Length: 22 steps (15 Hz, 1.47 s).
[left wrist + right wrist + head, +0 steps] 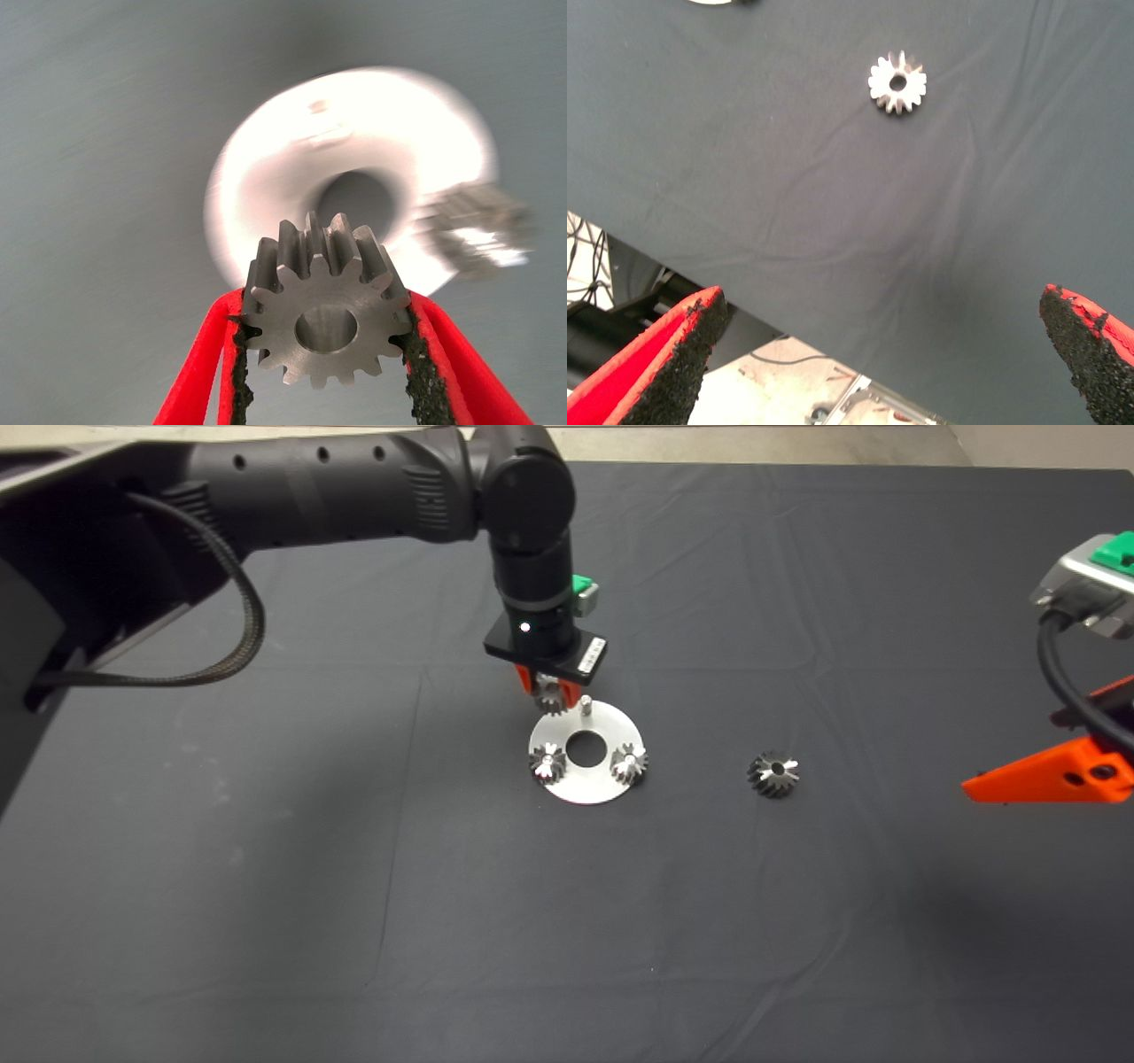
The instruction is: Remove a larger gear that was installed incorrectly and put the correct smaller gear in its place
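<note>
My left gripper [547, 689] hangs over the back edge of the round silvery plate [589, 790], shut on the smaller gear [552, 699]. That gear sits just left of a bare upright pin [586, 705] on the plate. In the left wrist view the smaller gear [323, 314] is clamped between the black pads [423, 376], flat face and centre hole toward the camera, with the plate [354, 124] beyond. The larger gear [773, 772] lies on the mat to the plate's right. It also shows in the right wrist view as the larger gear [897, 82]. My right gripper [1019, 757] waits open at the right edge.
Two small gears with bright centre pins [547, 763] [629, 763] sit on the plate either side of its centre hole [584, 748]. In the right wrist view the mat's edge [744, 292] shows, with floor and cables beyond.
</note>
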Available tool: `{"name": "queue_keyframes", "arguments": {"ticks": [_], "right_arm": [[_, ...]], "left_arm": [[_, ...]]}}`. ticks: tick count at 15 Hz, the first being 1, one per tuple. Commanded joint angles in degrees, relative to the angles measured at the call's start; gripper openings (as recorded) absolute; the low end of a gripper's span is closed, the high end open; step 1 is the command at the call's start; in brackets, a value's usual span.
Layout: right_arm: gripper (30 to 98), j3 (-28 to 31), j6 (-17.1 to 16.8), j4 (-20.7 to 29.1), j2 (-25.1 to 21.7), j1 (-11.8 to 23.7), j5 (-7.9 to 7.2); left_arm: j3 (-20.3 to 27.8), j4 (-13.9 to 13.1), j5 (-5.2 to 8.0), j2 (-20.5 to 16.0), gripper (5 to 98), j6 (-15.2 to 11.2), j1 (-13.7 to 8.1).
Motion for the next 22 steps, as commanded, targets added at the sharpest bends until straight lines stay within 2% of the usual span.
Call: {"name": "queue_keyframes", "arguments": {"ticks": [1, 5, 8, 11, 14, 22], "right_arm": [[93.3, -0.4, 0.3, 1.6, 0.4, 0.6, 0.12], [93.3, -0.5, 0.3, 1.6, 0.3, 0.2, 0.2], [93.3, -0.5, 0.3, 1.6, 0.3, 0.2, 0.2], [93.3, -0.5, 0.3, 1.6, 0.3, 0.1, 0.2], [93.3, -0.5, 0.3, 1.6, 0.3, -0.1, 0.2], [93.3, -0.5, 0.3, 1.5, 0.3, -0.7, 0.2]], "left_arm": [[0.1, -1.0, -1.16, 0.7, 34.7, 0.1, -1.8], [-1.1, -0.3, -1.07, 2.5, 34.7, 0.4, -1.8], [-2.4, 4.1, -0.81, 2.7, 34.7, 1.4, -1.5], [-2.4, 6.0, -0.98, 2.7, 34.7, 1.4, -1.4], [-2.4, 9.0, -0.98, 2.8, 34.7, 1.4, -1.2], [-1.6, 9.1, -1.07, 2.8, 34.7, 0.9, -1.2]]}}
